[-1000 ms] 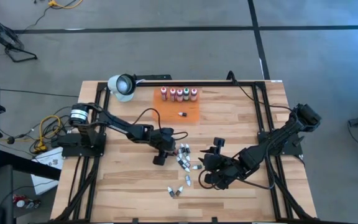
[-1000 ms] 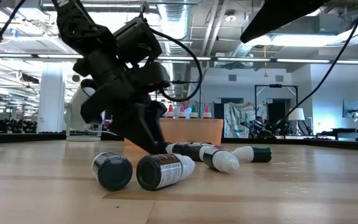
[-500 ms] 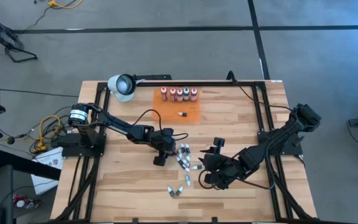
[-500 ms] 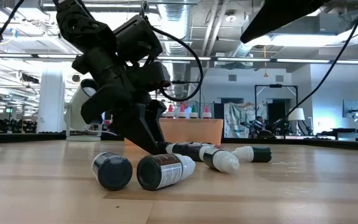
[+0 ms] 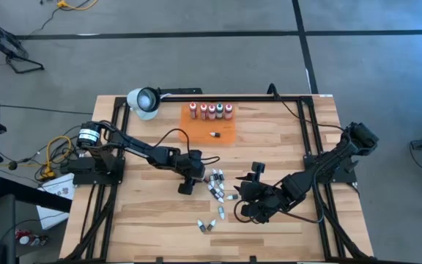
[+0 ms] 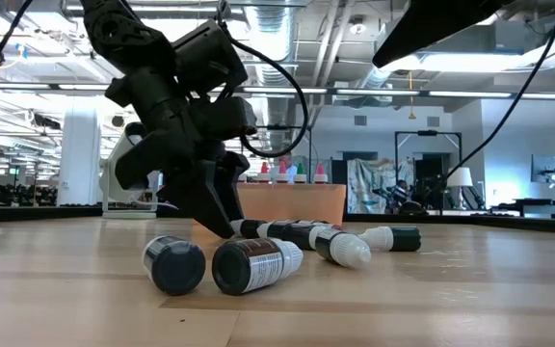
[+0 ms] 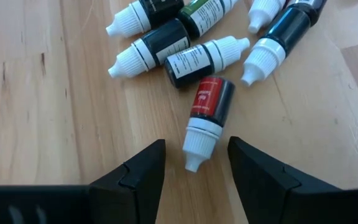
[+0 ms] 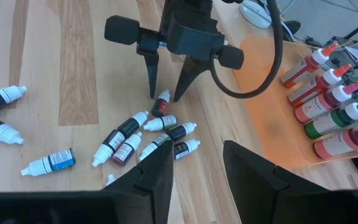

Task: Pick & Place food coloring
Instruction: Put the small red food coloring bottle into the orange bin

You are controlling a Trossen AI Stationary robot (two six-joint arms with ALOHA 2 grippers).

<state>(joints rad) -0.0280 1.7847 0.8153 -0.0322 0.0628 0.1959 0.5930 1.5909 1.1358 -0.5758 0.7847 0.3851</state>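
Now I'm holding my left hand (image 7: 194,163) down at the desk top, fingers apart, astride a red-labelled vial (image 7: 207,117) lying on the desk (image 7: 36,93) beside the vial cluster (image 8: 145,134), while my right hand (image 8: 196,169) is waiting nearby, fingers apart, holding nothing.

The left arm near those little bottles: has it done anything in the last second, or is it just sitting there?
It has shifted slightly. The left claw has drawn back a little from the heap of little bottles, its open fingers now set around the cap end of a red-labelled bottle lying on the table. It has not picked anything up. The right claw, the bottles and the orange tray have not moved.
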